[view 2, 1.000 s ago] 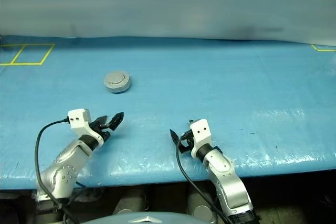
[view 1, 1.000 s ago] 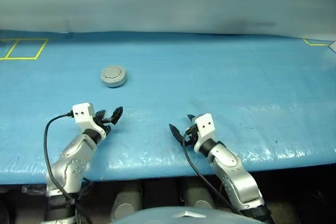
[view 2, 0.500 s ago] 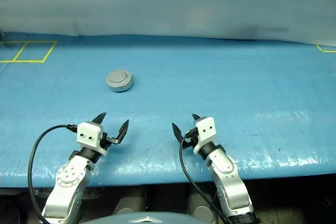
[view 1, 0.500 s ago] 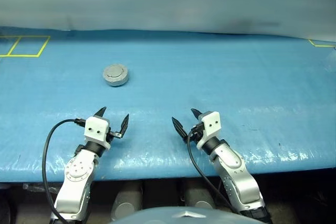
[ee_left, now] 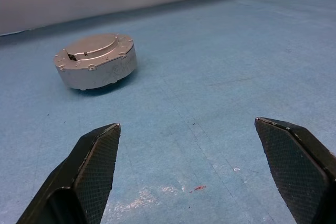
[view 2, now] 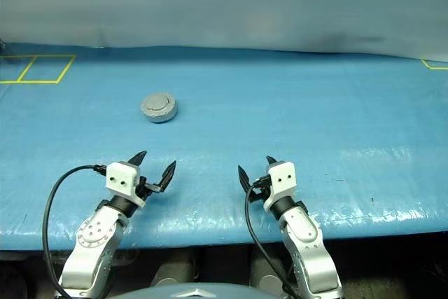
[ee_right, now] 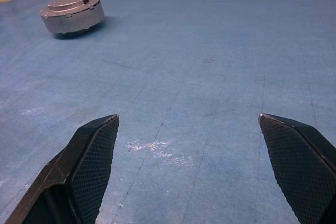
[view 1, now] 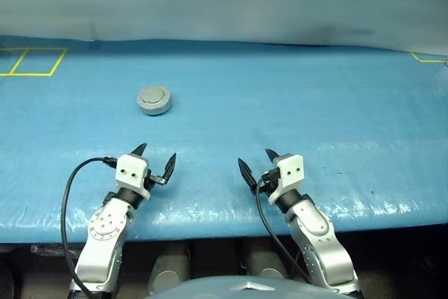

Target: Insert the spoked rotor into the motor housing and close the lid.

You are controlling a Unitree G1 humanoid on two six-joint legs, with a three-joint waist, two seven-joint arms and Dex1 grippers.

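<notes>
Round grey metal motor housing (view 1: 153, 100) w/ smooth grey disc lid (ee_left: 92, 45) shut on top sits flat on blue table cover (view 1: 294, 103), axis upright, far-left, well ahead of left gripper (view 1: 155, 160). Right gripper (view 1: 256, 164) nearby; both jaws spread wide, empty.

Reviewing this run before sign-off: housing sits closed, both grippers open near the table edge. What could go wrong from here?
1. The lid looks shut on the motor housing, but whether the rotor is inside cannot be seen, so the task may only appear done.
2. The housing lies loose on the smooth blue table cover; a nudge from the left gripper could slide it.
3. The right gripper is farther from the housing, so it would have to reach across.
</notes>
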